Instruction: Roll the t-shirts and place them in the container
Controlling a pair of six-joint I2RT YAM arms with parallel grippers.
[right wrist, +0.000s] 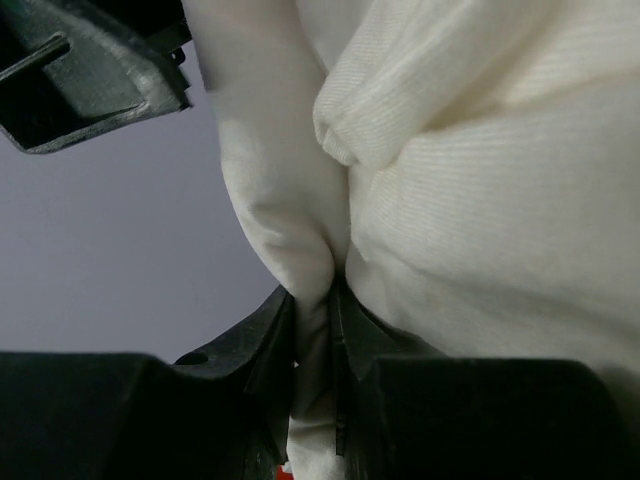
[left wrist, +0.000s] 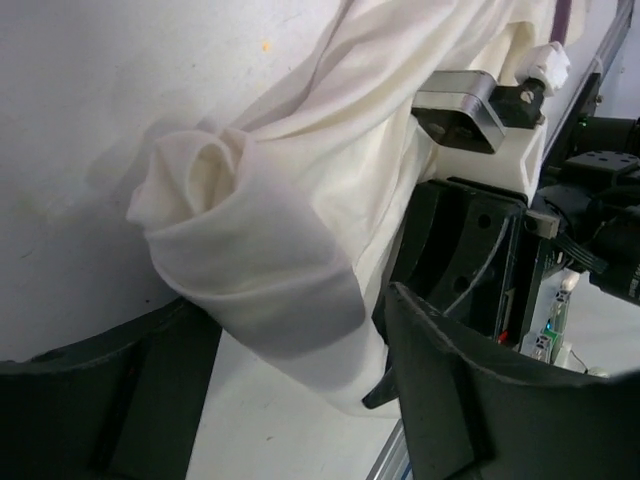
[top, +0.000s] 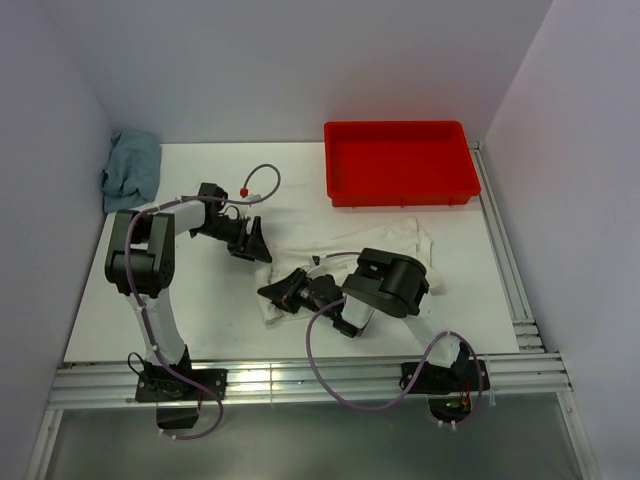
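Cream-white t-shirt (top: 395,245) lies crumpled on the bench (top: 215,310), centre-right, just in front of the red bin (top: 345,165). Its near-left end is bunched into a loose roll (left wrist: 225,240). Right jaws are pressed together on a thin fold of the shirt at that end, with fabric pinched between the two fingers (right wrist: 265,340). Left jaws are spread wide around the rolled end, gripping nothing. Left arm (top: 140,255) is bent at the left of the bench, and right arm (top: 395,280) reaches over the shirt. Blue cloth (top: 130,170) is wadded in the far-left corner.
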